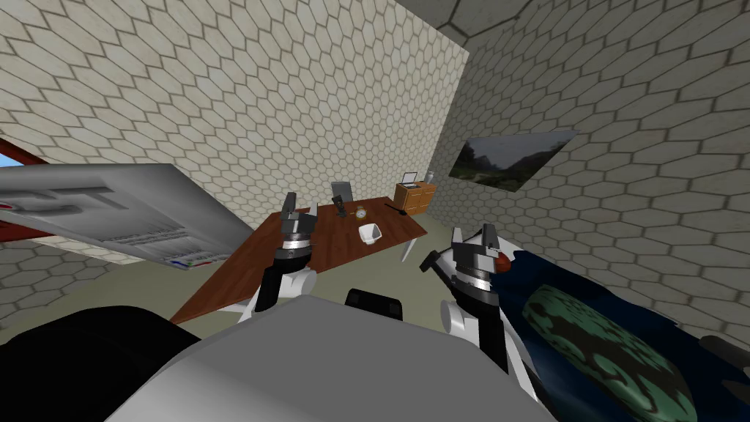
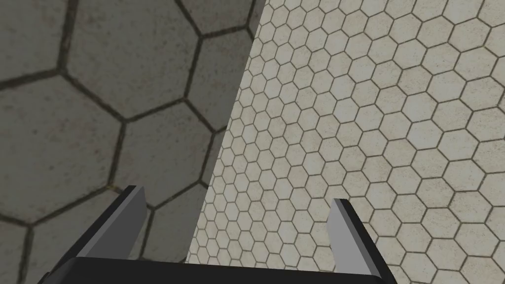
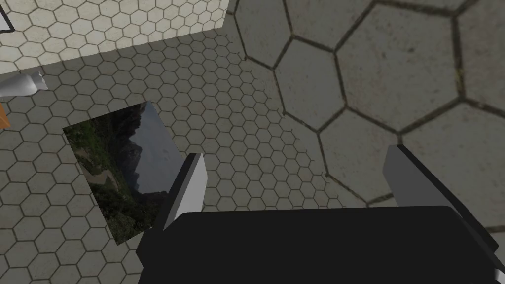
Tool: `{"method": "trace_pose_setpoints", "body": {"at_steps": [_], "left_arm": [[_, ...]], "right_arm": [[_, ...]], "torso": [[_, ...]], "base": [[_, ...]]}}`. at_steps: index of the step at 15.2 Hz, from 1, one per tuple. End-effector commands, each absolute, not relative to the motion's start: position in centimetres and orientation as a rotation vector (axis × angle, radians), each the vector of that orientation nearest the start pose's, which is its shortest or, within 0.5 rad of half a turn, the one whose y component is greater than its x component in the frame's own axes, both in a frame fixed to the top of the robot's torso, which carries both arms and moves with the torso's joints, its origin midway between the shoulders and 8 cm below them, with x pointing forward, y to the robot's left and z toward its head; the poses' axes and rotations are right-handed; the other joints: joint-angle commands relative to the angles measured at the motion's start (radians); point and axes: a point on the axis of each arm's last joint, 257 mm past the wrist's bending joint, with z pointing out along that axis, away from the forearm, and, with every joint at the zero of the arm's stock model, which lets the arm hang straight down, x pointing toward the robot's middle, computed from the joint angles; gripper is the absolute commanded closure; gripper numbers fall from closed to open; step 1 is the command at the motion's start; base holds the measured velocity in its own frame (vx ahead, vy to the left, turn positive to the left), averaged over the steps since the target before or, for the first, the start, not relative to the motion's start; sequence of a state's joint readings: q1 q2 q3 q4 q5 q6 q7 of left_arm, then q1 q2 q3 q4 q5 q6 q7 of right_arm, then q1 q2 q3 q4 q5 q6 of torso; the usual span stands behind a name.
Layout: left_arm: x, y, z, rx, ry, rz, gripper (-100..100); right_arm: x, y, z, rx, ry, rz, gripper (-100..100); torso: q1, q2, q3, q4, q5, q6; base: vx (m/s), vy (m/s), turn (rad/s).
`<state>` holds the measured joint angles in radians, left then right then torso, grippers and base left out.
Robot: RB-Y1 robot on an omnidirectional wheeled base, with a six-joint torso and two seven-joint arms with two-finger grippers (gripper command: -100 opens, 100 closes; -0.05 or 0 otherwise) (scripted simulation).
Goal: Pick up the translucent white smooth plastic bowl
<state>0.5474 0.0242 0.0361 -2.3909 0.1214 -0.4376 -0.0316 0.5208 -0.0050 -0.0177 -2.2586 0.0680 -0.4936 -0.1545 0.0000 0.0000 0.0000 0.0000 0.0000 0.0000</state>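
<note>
Both hands were up ahead of the chest, open and holding nothing. The left hand point(image 1: 300, 210) hung over the near left part of the long brown wooden bench point(image 1: 256, 264), its fingers point(image 2: 126, 217) spread wide. The right hand point(image 1: 474, 236) stood just off the bench's right edge, above the olive floor point(image 1: 381, 275), with its fingers point(image 3: 193, 190) equally parted. It was beside the dark blue and green patterned bed cover point(image 1: 586, 330).

The small white smooth bowl point(image 1: 370, 233) sat on the bench close to that right edge, ahead of both hands and between their lines. Bare wood lay between it and the left hand. A small round gold-rimmed clock point(image 1: 360, 213) and a dark upright stand point(image 1: 340, 202) stood beyond the bowl, apart from it. A thin black utensil point(image 1: 396, 209) lay near the far corner.
</note>
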Motion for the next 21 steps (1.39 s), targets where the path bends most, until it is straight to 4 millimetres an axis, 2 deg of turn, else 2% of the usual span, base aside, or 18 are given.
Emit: {"method": "trace_pose_setpoints", "body": {"at_steps": [1, 8, 12, 13, 14, 17, 18, 19, 20, 21], "left_arm": [[33.0, 30.1, 4.1, -0.690, 0.619, -1.300, -100], [34.4, 31.0, 1.5, -0.751, 0.733, -1.266, -100], [35.4, 32.7, -1.5, -0.845, 0.823, -1.219, -100], [35.4, 32.7, -1.6, -0.848, 0.825, -1.218, -100], [35.6, 33.4, -2.7, -0.883, 0.851, -1.200, -100], [35.9, 34.3, -4.2, -0.933, 0.885, -1.176, -100], [36.0, 35.1, -5.5, -0.978, 0.912, -1.153, -100], [36.0, 35.1, -5.6, -0.981, 0.914, -1.152, -100], [36.0, 36.0, -6.8, -1.025, 0.936, -1.129, -100], [36.1, 36.1, -7.0, -1.032, 0.942, -1.126, -100]], "right_arm": [[34.8, -28.1, 0.7, 0.710, 0.647, 1.367, 0], [34.8, -28.1, 0.7, 0.710, 0.647, 1.367, 0], [34.8, -28.1, 0.7, 0.710, 0.647, 1.367, 0], [34.8, -28.1, 0.7, 0.710, 0.647, 1.367, 0], [34.8, -28.1, 0.7, 0.710, 0.647, 1.367, 0], [34.8, -28.1, 0.7, 0.710, 0.647, 1.367, 0], [34.8, -28.1, 0.7, 0.710, 0.647, 1.367, 0], [34.8, -28.1, 0.7, 0.710, 0.647, 1.367, 0], [34.8, -28.1, 0.7, 0.710, 0.647, 1.367, 0], [34.8, -28.1, 0.7, 0.710, 0.647, 1.367, 0]], "torso": [[0.000, 0.000, 0.000, 0.000, 0.000, 0.000], [-0.004, -0.002, -0.001, 0.000, -0.001, 0.000], [-0.006, -0.004, -0.002, -0.001, -0.001, 0.000], [-0.006, -0.004, -0.002, -0.001, -0.001, 0.000], [-0.005, -0.003, -0.002, -0.001, -0.001, 0.000], [-0.006, -0.003, -0.002, -0.001, -0.001, 0.000], [-0.005, -0.003, -0.002, -0.001, -0.001, 0.000], [-0.005, -0.003, -0.002, -0.001, -0.001, 0.000], [-0.005, -0.003, -0.002, -0.001, -0.001, 0.000], [-0.005, -0.004, -0.002, -0.001, -0.001, 0.000]], "base": [[0.008, -0.015, -0.036], [0.025, -0.053, -0.047], [0.048, -0.077, -0.072], [0.043, -0.066, -0.050], [0.043, -0.068, -0.067], [0.037, -0.070, -0.066], [0.046, -0.067, -0.080], [0.048, -0.060, -0.060], [0.059, -0.077, -0.085], [0.058, -0.080, -0.069]]}}
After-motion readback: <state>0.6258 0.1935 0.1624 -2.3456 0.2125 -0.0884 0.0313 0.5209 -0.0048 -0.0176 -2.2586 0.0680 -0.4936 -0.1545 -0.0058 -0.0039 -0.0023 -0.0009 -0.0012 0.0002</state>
